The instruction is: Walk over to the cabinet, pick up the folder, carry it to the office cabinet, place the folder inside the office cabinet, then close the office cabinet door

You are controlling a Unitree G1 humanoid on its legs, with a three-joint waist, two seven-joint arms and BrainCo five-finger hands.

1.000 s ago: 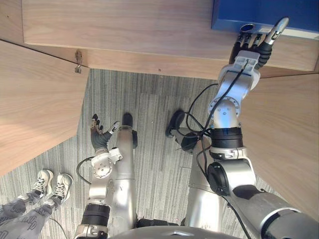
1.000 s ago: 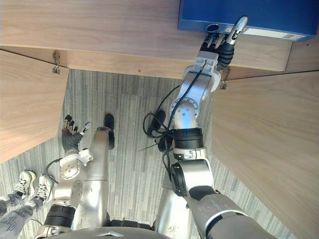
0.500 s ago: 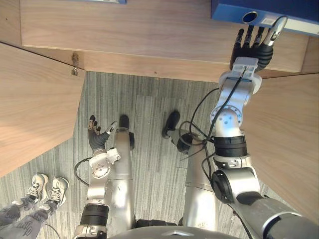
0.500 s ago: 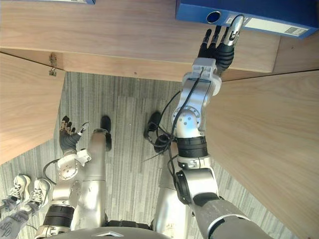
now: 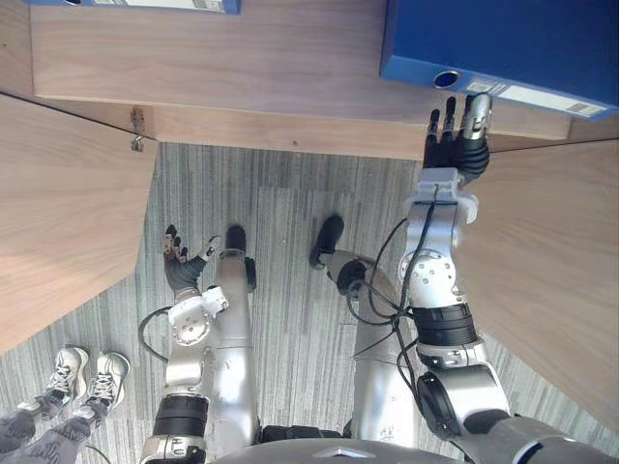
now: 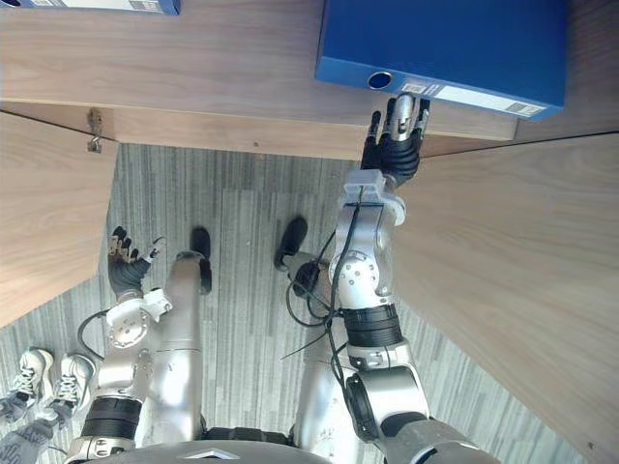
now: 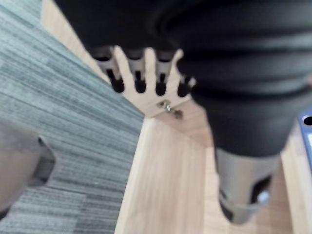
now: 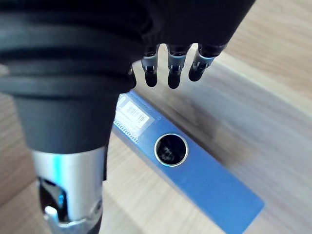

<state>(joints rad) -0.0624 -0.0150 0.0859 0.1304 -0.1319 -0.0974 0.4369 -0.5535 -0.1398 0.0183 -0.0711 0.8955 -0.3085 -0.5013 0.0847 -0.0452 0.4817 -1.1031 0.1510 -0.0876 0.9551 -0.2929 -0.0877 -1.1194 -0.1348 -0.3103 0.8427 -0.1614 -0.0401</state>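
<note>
Right hand (image 5: 455,147), fingers straight, hovers at the blue folder (image 5: 503,39); contact unclear, folder's top cropped.

Deep blue folder (image 5: 503,43), white barcode label (image 8: 132,113) on its spine; pale wood-grain cabinet (image 5: 242,58); grey streaky carpet (image 5: 280,213); white trainers (image 5: 87,372).

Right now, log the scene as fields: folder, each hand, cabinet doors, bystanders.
folder: blue, flat on the shelf, spine facing robot
right hand: open, fingers at the folder's spine, not gripping
left hand: open, low, empty
cabinet doors: both swung open
second folder: blue, shelf's left
person: shoes on carpet, robot's left
</note>
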